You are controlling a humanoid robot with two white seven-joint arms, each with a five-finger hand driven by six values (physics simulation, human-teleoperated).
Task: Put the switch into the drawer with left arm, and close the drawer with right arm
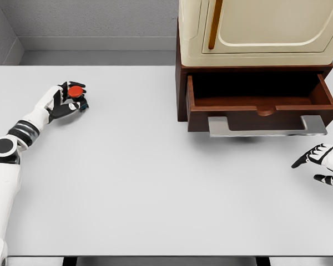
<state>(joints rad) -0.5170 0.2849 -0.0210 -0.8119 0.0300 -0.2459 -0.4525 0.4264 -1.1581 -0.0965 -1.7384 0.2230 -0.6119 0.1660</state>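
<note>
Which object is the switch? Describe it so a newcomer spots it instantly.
Start at the dark wooden cabinet with the open drawer at the upper right, then cross the white table to its far left side. There the left hand grasps the switch. Its round red top is the only red thing in view.

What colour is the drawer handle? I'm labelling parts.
Silver-grey handle, clearest in the head view.
</note>
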